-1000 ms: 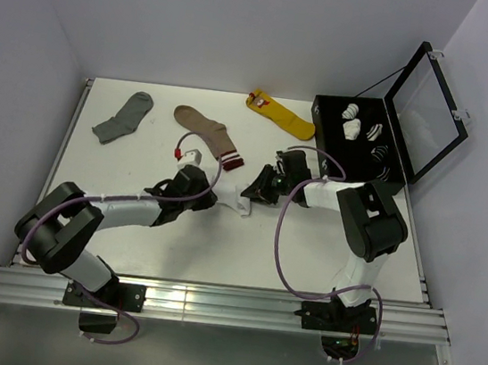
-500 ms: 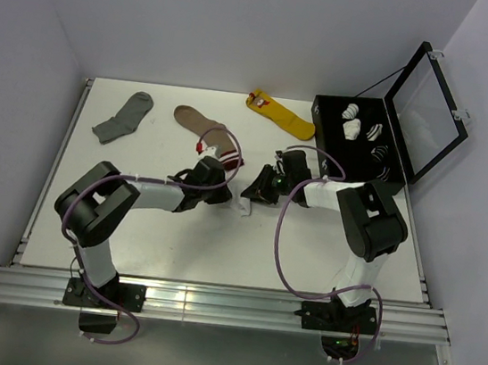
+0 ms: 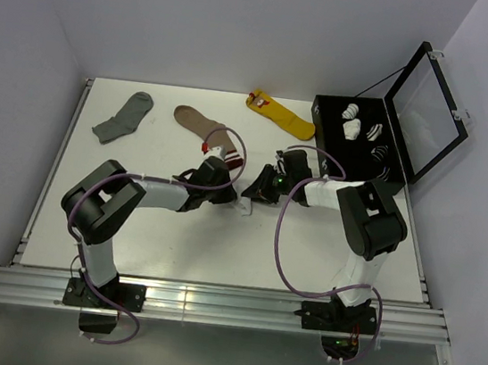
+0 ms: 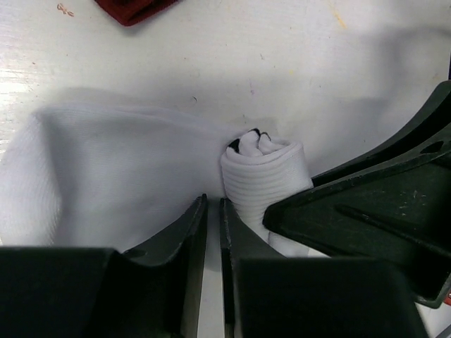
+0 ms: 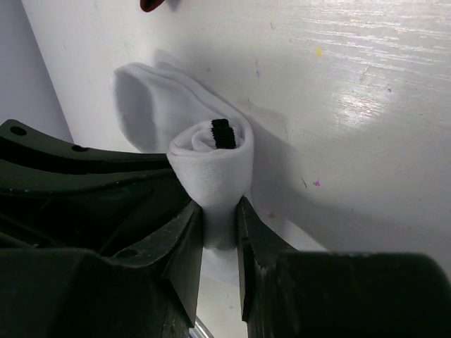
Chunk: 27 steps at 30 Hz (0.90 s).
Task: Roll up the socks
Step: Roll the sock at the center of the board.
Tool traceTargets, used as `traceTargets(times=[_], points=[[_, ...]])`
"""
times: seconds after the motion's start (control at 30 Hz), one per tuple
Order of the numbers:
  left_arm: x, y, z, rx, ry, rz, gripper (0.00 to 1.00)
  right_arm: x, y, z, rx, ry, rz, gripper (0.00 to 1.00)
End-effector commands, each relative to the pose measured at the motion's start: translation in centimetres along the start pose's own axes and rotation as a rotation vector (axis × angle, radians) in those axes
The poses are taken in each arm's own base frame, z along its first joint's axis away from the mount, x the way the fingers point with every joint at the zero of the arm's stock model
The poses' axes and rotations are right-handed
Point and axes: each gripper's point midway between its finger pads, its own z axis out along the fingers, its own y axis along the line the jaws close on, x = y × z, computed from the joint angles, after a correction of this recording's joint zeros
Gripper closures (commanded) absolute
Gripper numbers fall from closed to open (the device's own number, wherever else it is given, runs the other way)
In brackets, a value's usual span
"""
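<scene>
Right tool [image 5: 220,224] pinching rolled socks [image 5: 211,165]; left tool [image 4: 213,215] pressed together atop flat part; brown sock [image 3: 200,123] near.

Brown sock [image 3: 199,124] near left gripper [image 3: 230,196]

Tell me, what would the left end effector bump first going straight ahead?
Probably the socks: the left end effector is just over their flat part, rolled end just beside it. Depth is unclear.

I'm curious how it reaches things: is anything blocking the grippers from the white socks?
Nothing visible does. The right gripper clamps the rolled end of the socks, and the left gripper sits right at their flat part, with no other object between.
</scene>
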Motion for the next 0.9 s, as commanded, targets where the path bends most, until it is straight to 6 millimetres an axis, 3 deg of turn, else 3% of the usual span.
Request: traceTargets(times=[0.0,0.13,0.3,0.53,0.87], points=[[0.1,-1.3,-0.4,0.027,-0.011,0.013,0.8,-0.6,-0.3,0.3,0.013,-0.02,-0.021,1.0],[-1.5,-0.8,-2.4,-0.004,-0.077,-0.004,0.65,-0.8,-0.4,0.2,0.023,-0.03,-0.026,1.0],[-2.2,-2.9,-3.7,0.062,-0.08,-0.004,0.58,-1.0,-0.2,0.1,0.025,-0.037,-0.029,1.0],[-0.5,-4.1,-2.7,0.104,-0.009,0.004,0.57,-1.2,0.1,0.1,0.031,-0.044,-0.025,1.0],[0.3,-4.9,-2.1,0.14,0.021,0.025,0.55,-1.0,0.6,0.4,0.012,-0.033,-0.01,1.0]])
